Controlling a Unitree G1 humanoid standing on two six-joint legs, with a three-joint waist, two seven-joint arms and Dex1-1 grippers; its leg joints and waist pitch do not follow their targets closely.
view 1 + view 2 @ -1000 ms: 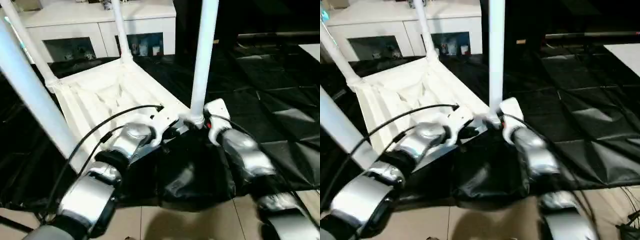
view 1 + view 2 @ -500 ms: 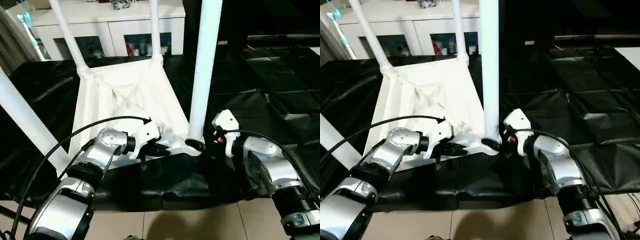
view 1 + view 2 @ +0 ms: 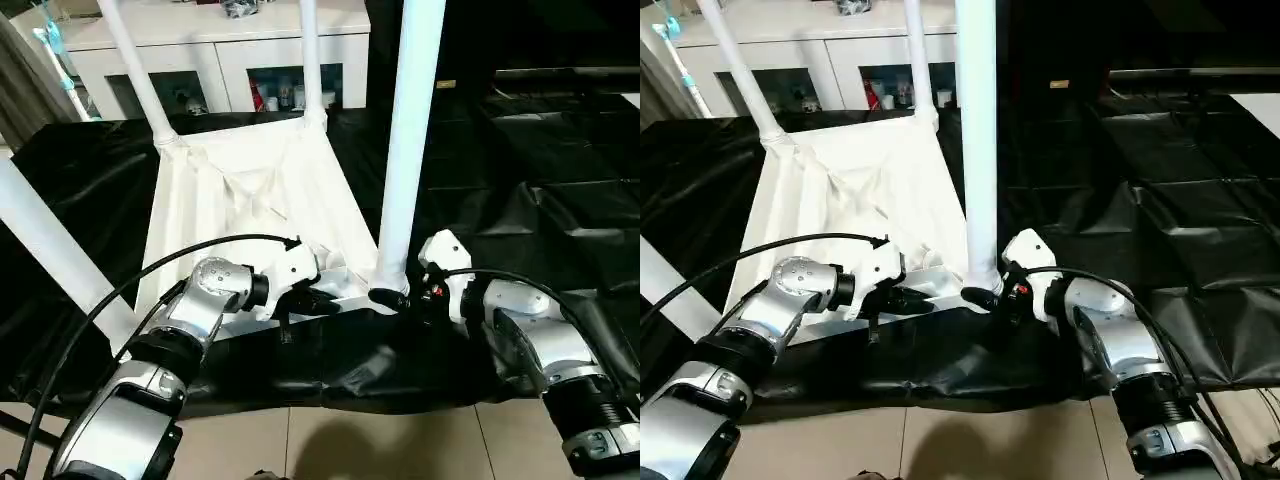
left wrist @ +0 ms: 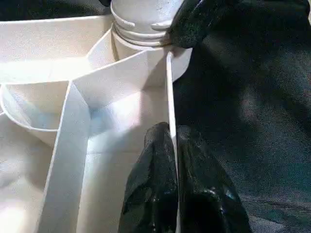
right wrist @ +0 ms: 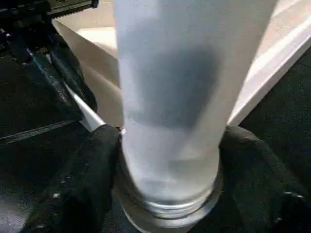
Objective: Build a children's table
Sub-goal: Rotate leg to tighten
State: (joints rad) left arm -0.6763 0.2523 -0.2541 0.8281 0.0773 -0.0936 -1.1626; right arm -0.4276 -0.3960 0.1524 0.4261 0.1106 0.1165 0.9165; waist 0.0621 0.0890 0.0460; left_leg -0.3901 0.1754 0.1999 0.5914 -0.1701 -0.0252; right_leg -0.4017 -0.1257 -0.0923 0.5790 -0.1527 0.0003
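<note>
Black sheeting covers the table where the white plastic rectangular tabletop lies upside down, legs up. Left end effector pinches the top's thin raised rim. Right end effector clamps the base of the near white tapered tube leg at its corner socket.

legs upright on top, cabinet behind

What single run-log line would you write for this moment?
left gripper: shut on tabletop rim | right gripper: shut on near leg at its base | four legs standing in sockets
</note>
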